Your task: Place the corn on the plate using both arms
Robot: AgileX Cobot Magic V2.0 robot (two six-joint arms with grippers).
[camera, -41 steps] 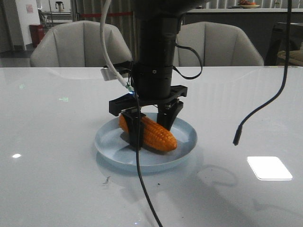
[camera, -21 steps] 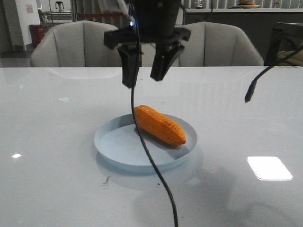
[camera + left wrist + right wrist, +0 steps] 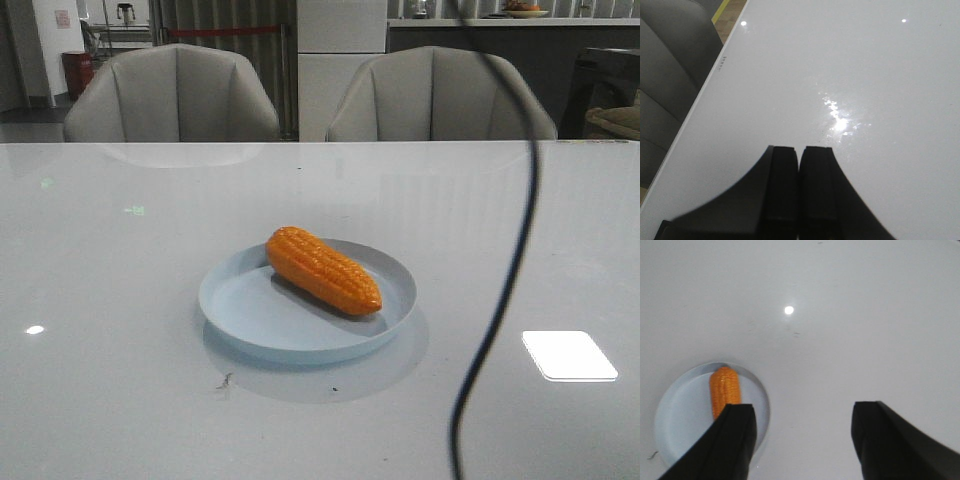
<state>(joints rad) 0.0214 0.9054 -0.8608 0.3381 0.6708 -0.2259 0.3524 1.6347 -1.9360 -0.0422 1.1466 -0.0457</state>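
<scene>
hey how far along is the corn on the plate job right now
Done: the glossy orange toy corn cob lies on the round pale-blue plate. Nothing is in hand: the right pincer is open high above it, the left pincer shut over bare table. Nothing looks left.

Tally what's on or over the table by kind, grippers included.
Corn: 1, orange, lying in the plate
Plate: 1, pale blue
Hanging black cable: 1
Grippers: 2, left gripper shut and empty, right gripper open above the plate
Total: 5
</scene>
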